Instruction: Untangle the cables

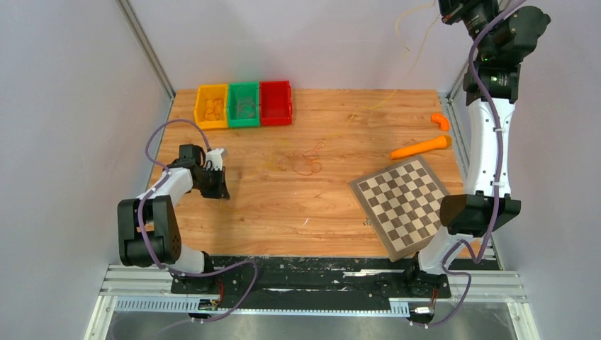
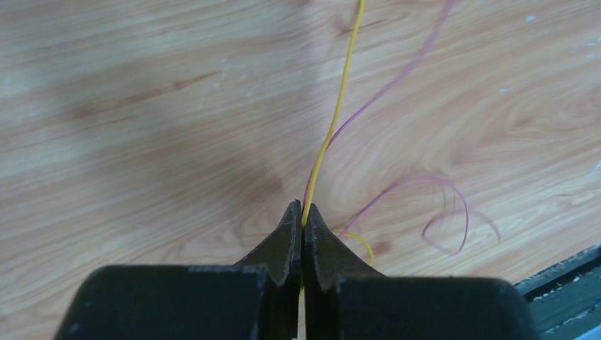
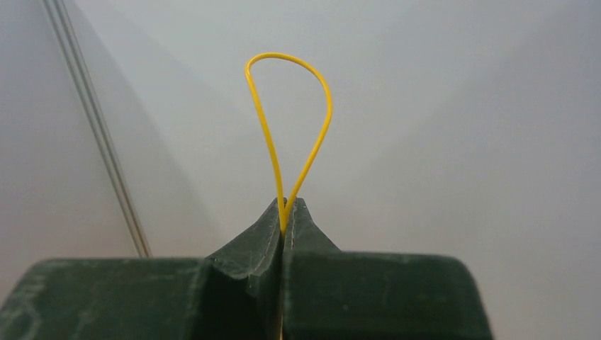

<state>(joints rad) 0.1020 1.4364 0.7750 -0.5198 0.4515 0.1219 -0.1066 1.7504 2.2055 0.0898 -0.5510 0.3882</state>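
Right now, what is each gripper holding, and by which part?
Left gripper: shut on a thin yellow wiry cable, pinched at the fingertips, a short tail curling behind. Right gripper: shut on a yellow cable loop, at its base.

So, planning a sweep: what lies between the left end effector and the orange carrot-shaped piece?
The loose cable tangle lies between them, as the top view shows.
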